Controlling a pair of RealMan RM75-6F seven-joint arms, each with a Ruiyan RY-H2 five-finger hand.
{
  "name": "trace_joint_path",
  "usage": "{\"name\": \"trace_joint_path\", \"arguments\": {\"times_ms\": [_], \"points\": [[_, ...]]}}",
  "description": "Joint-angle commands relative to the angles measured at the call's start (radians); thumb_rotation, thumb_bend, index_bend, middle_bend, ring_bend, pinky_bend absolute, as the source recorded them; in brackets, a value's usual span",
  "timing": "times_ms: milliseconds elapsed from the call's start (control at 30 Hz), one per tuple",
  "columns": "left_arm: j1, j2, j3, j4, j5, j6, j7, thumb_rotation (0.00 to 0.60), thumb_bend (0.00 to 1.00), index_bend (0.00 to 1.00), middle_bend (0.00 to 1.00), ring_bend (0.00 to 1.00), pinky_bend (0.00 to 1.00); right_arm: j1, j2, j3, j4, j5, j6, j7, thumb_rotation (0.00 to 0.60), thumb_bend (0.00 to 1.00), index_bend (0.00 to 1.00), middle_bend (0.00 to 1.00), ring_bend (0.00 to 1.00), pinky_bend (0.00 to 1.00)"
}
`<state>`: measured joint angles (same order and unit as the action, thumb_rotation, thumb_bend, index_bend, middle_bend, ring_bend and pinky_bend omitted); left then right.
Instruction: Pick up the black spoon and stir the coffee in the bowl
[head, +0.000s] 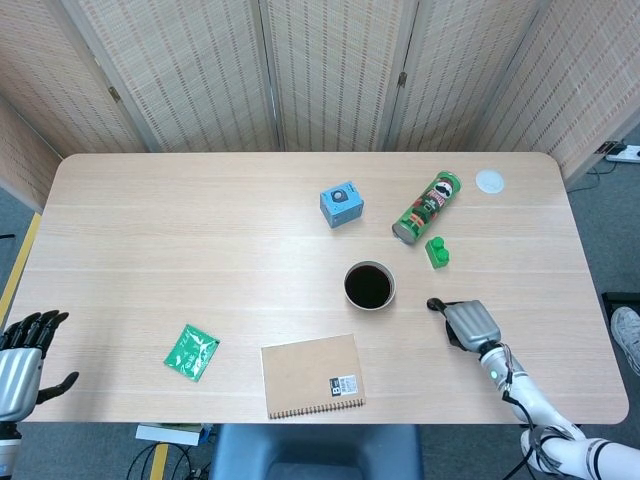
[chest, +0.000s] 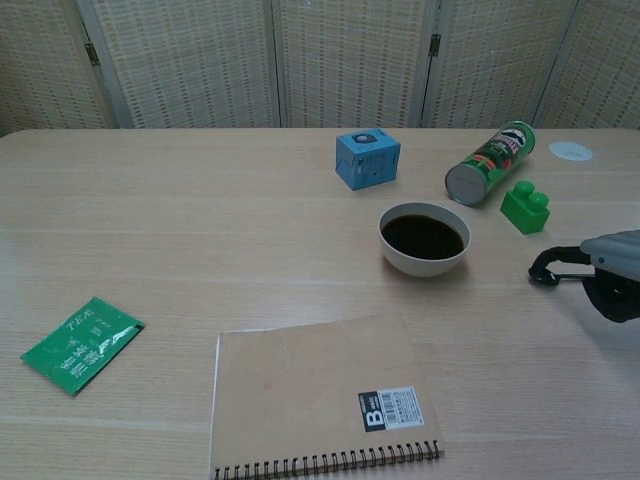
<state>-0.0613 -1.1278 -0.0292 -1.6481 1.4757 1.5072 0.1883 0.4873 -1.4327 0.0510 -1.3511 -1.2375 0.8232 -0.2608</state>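
The black spoon (chest: 543, 278) lies flat on the table, right of the white bowl of dark coffee (chest: 424, 240). My right hand (chest: 612, 276) hovers low over the spoon's handle and hides most of it. One dark finger (chest: 556, 255) arches forward and comes down by the spoon's head. In the head view the right hand (head: 470, 323) sits just right of the spoon's head (head: 433, 304), a little lower right of the bowl (head: 369, 286). No grip on the spoon shows. My left hand (head: 20, 362) hangs off the table's lower-left corner, fingers spread, holding nothing.
A green toy block (chest: 525, 206) and a lying Pringles can (chest: 489, 164) are behind the spoon. A blue cube (chest: 367, 159) stands behind the bowl. A brown notebook (chest: 320, 398) lies at the front, a green tea packet (chest: 78, 343) at the left, and a white lid (chest: 571, 151) far right.
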Motion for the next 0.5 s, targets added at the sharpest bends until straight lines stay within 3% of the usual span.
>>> {"name": "trace_joint_path", "arguments": {"times_ms": [33,500], "points": [[0.0,0.0,0.0,0.002,0.0,0.0,-0.001,0.6,0.21,0.18,0.17,0.14,0.19,0.004,-0.004,-0.003,0.003,0.001,-0.002,-0.002,0.6,0.97,0.19,1.0,1.0,1.0],[0.008,-0.004,0.003,0.011,-0.003,0.002,-0.008,0.6,0.21,0.18,0.17,0.14,0.19,0.021,-0.003,-0.042,-0.022,-0.032,-0.008,-0.009,0.6,0.97,0.19,1.0,1.0,1.0]]}}
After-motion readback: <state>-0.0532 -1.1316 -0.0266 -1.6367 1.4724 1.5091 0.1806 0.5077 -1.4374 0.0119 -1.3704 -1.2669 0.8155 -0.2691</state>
